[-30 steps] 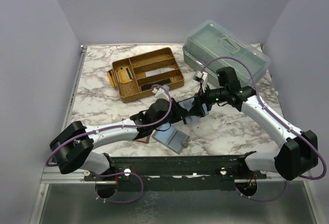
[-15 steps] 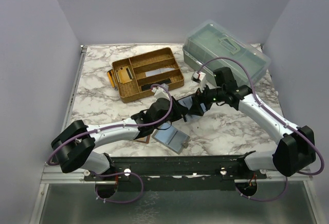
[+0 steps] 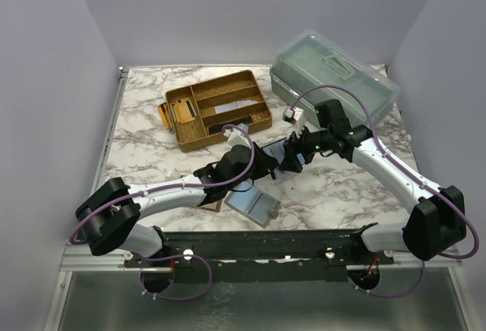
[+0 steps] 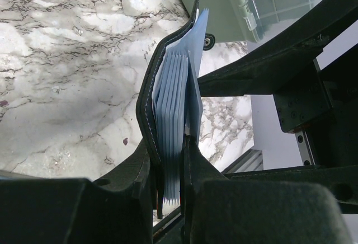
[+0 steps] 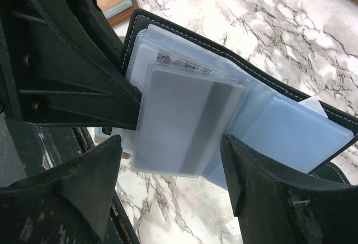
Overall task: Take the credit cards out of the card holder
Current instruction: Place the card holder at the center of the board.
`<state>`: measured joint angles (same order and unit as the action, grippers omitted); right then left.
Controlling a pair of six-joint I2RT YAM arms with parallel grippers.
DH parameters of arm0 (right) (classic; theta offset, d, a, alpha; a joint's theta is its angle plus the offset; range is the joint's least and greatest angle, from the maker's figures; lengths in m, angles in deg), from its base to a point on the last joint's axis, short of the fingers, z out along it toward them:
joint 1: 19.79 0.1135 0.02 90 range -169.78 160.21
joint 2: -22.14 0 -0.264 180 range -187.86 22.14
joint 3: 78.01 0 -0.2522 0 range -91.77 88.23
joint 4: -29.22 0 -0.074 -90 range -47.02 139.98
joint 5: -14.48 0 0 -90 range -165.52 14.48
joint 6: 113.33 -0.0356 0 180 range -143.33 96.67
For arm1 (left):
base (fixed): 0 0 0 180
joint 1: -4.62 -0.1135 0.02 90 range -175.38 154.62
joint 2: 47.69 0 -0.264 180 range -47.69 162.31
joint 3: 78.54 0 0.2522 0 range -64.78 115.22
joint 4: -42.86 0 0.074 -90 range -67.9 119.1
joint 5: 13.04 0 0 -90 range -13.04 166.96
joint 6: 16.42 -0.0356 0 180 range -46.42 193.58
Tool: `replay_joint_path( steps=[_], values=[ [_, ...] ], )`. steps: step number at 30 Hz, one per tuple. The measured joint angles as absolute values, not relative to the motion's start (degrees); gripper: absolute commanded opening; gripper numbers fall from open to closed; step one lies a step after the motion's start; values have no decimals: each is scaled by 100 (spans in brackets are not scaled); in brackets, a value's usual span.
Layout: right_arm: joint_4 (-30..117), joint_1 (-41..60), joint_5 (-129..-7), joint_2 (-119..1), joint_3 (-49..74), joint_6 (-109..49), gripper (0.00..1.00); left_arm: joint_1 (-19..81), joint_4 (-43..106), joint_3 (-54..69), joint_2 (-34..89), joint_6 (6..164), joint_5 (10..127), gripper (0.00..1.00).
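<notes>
Gripping the card holder (image 4: 146,109), left claw (image 4: 168,150) clenched; right claw (image 5: 170,143) spread astride credit cards (image 5: 184,115), print (image 5: 168,59) unreadable.

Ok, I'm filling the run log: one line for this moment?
left gripper: shut on card holder | right gripper: open astride front credit card | card: pocketed

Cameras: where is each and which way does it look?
Top external: high behind, looking down on the left arm, right arm and table.
Left wrist: on that arm, facing the left pincer shut on the card holder.
Right wrist: on that arm, facing the card holder past the open right pincer.
Wrists share the card holder.
</notes>
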<state>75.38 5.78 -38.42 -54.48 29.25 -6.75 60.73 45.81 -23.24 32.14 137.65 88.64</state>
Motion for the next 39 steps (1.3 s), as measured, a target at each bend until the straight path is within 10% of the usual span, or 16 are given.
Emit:
replay_joint_path(
  steps=[39],
  values=[
    [7606,578,-4012,-5689,2925,-594,78,6073,4749,-2569,3123,14213,8882,2]
  ],
)
